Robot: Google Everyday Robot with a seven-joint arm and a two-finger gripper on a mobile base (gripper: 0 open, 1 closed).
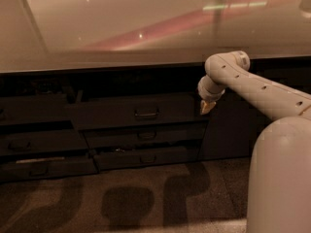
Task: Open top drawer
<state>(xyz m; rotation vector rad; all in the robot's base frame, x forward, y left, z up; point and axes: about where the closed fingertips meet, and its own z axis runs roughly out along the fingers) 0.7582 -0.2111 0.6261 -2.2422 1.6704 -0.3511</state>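
Pincer (207, 107), grip state cannot be told, hangs beside the top drawer's (109, 113) right edge; 2 shallower drawers (116, 136) sit below, under 1 table (121, 38).

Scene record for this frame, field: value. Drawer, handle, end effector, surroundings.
top drawer: front stands forward of the lower drawers
handle: centre of the front, nothing on it
end effector: at the front's right edge, away from the handle
lower drawers: two, set further back
counter: pale, glossy, above the drawers
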